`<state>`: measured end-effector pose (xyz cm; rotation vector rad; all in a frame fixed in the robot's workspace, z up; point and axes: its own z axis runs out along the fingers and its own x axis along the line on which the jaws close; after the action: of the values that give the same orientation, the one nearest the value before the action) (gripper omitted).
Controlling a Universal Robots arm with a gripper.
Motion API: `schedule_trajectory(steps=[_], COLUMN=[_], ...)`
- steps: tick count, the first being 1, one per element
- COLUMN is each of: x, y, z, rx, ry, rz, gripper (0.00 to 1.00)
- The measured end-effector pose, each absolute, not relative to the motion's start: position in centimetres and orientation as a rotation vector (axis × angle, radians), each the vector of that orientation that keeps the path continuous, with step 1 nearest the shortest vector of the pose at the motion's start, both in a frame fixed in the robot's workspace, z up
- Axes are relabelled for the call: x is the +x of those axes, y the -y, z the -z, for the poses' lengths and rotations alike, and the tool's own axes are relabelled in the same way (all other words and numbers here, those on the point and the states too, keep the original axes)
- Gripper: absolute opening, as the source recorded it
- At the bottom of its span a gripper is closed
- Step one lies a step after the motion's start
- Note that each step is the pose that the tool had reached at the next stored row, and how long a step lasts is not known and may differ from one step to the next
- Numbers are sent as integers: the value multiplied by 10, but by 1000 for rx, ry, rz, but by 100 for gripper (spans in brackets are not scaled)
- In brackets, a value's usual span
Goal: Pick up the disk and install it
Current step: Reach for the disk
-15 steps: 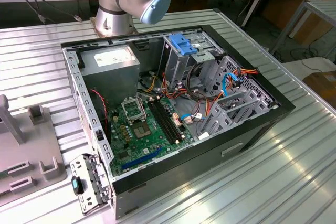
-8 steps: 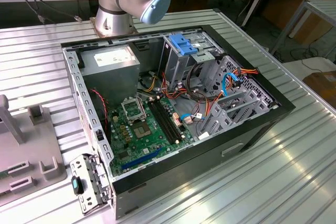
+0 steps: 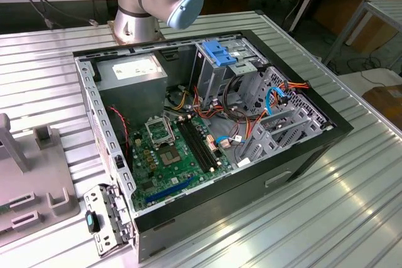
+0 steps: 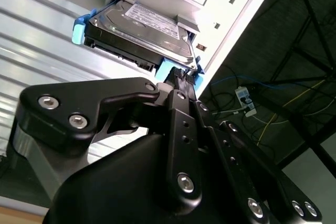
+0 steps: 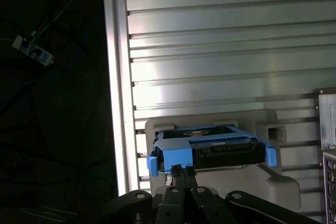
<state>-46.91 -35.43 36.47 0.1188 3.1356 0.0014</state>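
Disk [image 4: 139,30] sits in its grey holder [image 5: 278,187] on the ribbed tabletop [image 5: 210,51], close to the edge. The end effector [image 4: 181,74] is right on it, fingers [image 4: 178,95] pinched narrow onto the blue carrier rail [image 5: 173,153].

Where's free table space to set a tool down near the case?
Bare ribbed table at the exterior view's right of the PC case. Crowded: cables around the drive cage inside, grey fixture at that view's left.
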Motion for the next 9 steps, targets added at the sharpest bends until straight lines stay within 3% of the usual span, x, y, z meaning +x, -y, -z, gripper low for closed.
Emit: schedule_trajectory(steps=[9], x=[-469], y=[352], z=[-364], rx=[116], ry=[-3136], rz=[-2], gripper=[11])
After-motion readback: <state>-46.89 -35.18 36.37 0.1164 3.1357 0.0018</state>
